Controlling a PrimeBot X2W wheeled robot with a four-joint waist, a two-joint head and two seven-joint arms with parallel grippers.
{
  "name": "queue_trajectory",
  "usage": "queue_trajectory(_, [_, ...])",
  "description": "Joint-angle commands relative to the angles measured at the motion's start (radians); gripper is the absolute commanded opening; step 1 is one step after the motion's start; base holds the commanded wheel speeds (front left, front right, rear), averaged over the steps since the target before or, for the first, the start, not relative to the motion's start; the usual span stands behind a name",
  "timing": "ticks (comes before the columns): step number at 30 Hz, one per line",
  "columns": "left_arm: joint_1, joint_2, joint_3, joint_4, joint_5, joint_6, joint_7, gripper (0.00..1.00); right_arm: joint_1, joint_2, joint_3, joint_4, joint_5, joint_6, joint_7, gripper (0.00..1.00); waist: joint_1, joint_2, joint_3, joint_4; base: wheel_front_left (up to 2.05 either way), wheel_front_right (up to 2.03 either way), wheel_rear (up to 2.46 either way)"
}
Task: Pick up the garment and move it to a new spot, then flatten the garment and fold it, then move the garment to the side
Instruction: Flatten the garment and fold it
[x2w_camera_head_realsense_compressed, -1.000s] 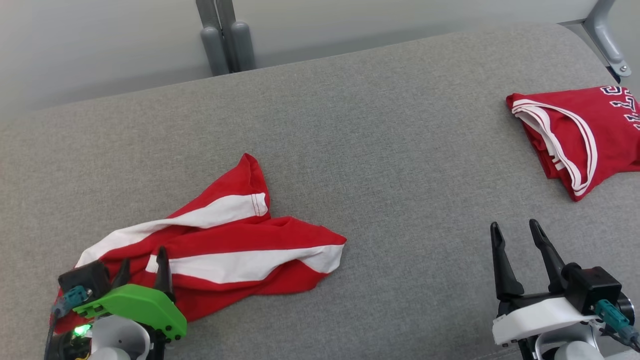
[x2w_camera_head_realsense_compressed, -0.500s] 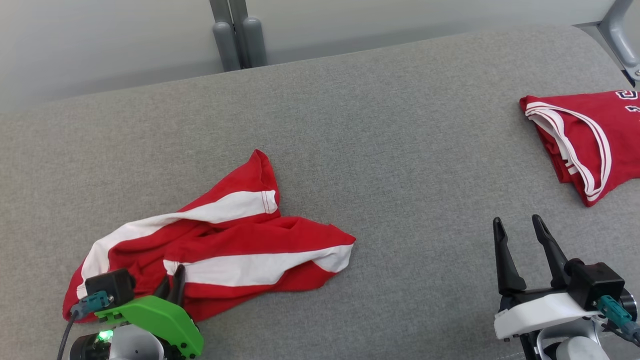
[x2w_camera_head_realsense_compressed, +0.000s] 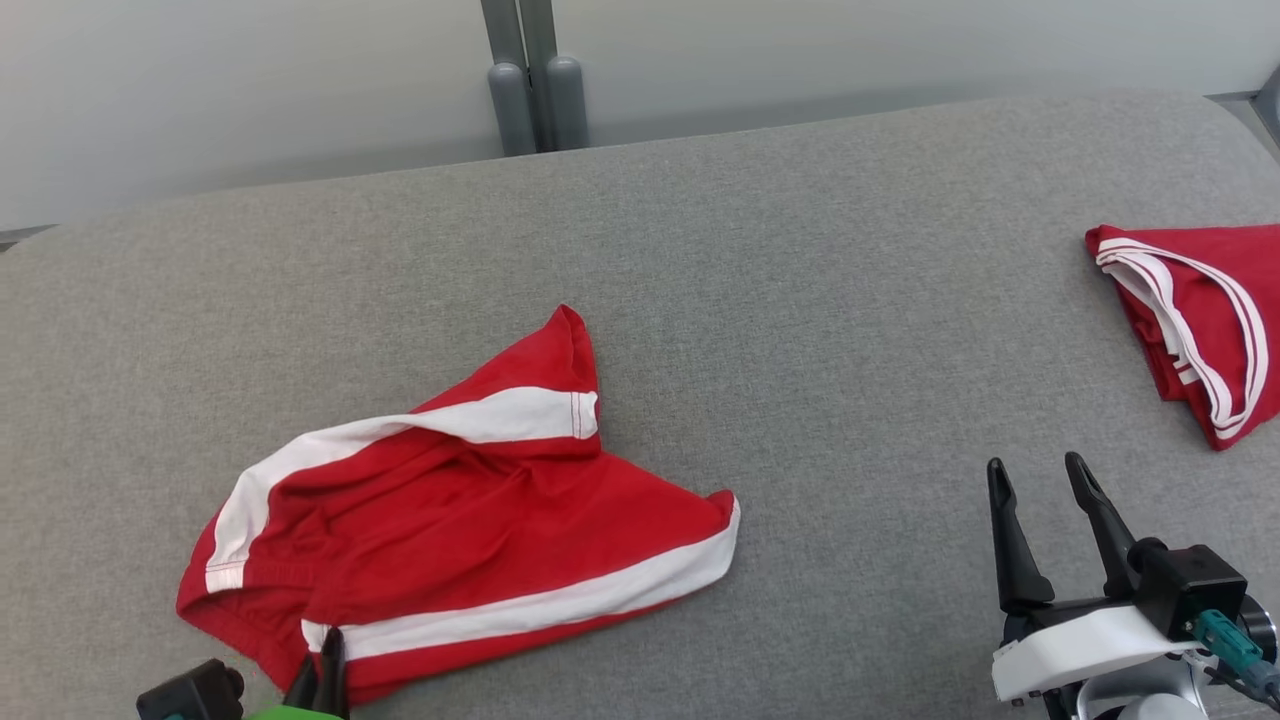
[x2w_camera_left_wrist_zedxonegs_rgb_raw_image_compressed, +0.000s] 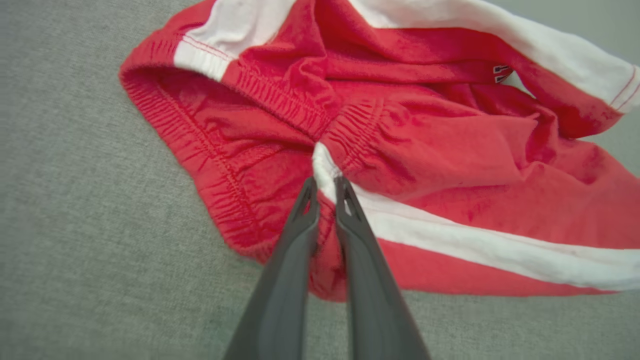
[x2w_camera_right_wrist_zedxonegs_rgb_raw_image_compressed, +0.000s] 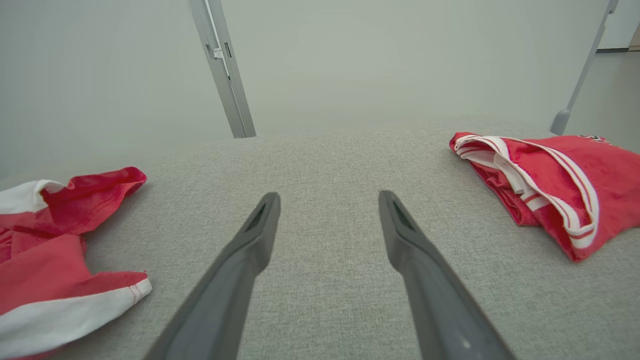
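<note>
Left fingers (x2w_camera_left_wrist_zedxonegs_rgb_raw_image_compressed: 300, 230): pinched together on the elastic waistband of the red shorts (x2w_camera_left_wrist_zedxonegs_rgb_raw_image_compressed: 450, 150), at the end of a white side stripe.
Right fingers (x2w_camera_head_realsense_compressed: 1008, 540): spread wide, holding nothing, above bare grey cushion (x2w_camera_head_realsense_compressed: 800, 250).
Shorts: rumpled on the cushion's near left, waistband toward the robot.
Red jersey (x2w_camera_head_realsense_compressed: 1200, 320): folded, far right, well apart from the shorts.

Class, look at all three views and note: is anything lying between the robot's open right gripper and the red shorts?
Nothing visible does. Only bare grey cushion separates the right gripper from the red shorts. The folded red jersey lies on the gripper's other side, further right, off that path.
</note>
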Motion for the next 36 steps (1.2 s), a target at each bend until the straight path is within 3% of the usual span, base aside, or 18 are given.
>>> queue_trajectory(1, [0.016, -0.005, 0.012, 0.008, 0.001, 0.011, -0.019, 0.0, 0.009, -0.007, -0.001, 0.002, -0.007, 0.0, 0.0, 1.0, 0.0, 0.0, -0.007, 0.012, 0.0, 0.0, 0.0])
queue_trajectory(3, [0.025, -0.017, 0.016, 0.019, -0.002, 0.014, -0.042, 0.0, 0.008, -0.008, -0.003, 0.004, -0.007, 0.0, 0.0, 1.0, 0.0, 0.0, -0.012, 0.018, 0.0, 0.0, 0.0])
queue_trajectory(4, [0.029, -0.028, 0.017, 0.022, -0.008, 0.009, -0.057, 0.14, 0.01, -0.009, -0.004, 0.003, -0.007, 0.0, 0.0, 1.0, 0.0, 0.0, -0.014, 0.022, 0.0, 0.0, 0.0])
queue_trajectory(5, [0.033, -0.032, 0.016, 0.025, -0.005, 0.008, -0.066, 0.31, 0.012, -0.011, -0.002, 0.003, -0.008, 0.0, 0.0, 1.0, 0.0, 0.0, -0.016, 0.025, 0.0, 0.0, 0.0])
queue_trajectory(6, [0.036, -0.035, 0.011, 0.027, 0.001, 0.002, -0.079, 0.84, 0.014, -0.013, 0.0, 0.004, -0.008, 0.0, 0.0, 1.0, 0.0, 0.0, -0.018, 0.029, 0.0, 0.0, 0.0])
queue_trajectory(7, [0.039, -0.04, 0.009, 0.03, -0.004, -0.004, -0.086, 0.84, 0.015, -0.014, 0.0, 0.004, -0.008, 0.0, 0.0, 1.0, 0.0, 0.0, -0.019, 0.032, 0.0, 0.0, 0.0])
queue_trajectory(8, [0.041, -0.047, 0.006, 0.031, -0.011, -0.016, -0.101, 1.0, 0.016, -0.014, 0.001, 0.004, -0.009, 0.0, 0.0, 1.0, 0.0, 0.0, -0.02, 0.035, 0.0, 0.0, 0.0])
queue_trajectory(14, [0.066, -0.071, 0.014, 0.003, 0.011, -0.053, -0.247, 1.0, 0.013, -0.025, 0.002, -0.003, -0.012, 0.0, 0.0, 1.0, 0.0, 0.0, -0.031, 0.042, 0.0, 0.0, 0.0])
queue_trajectory(18, [0.083, -0.059, 0.027, -0.023, 0.12, -0.064, -0.313, 1.0, 0.012, -0.033, -0.01, -0.022, -0.017, 0.0, 0.0, 1.0, 0.0, 0.0, -0.045, 0.048, 0.0, 0.0, 0.0])
queue_trajectory(21, [0.068, -0.083, 0.078, -0.066, 0.208, -0.068, -0.318, 1.0, 0.022, -0.037, -0.024, -0.035, -0.022, 0.0, 0.0, 1.0, 0.0, 0.0, -0.06, 0.057, 0.0, 0.0, 0.0])
queue_trajectory(28, [0.05, -0.131, 0.184, -0.092, 0.407, -0.136, -0.318, 1.0, 0.029, -0.033, -0.033, -0.04, -0.041, 0.0, 0.0, 1.0, 0.0, 0.0, -0.085, 0.071, 0.0, 0.0, 0.0])
queue_trajectory(36, [0.03, -0.14, 0.231, -0.059, 0.458, -0.191, -0.318, 1.0, 0.044, -0.017, -0.002, -0.019, -0.059, 0.0, 0.0, 1.0, 0.0, 0.0, -0.103, 0.089, 0.0, 0.0, 0.0])
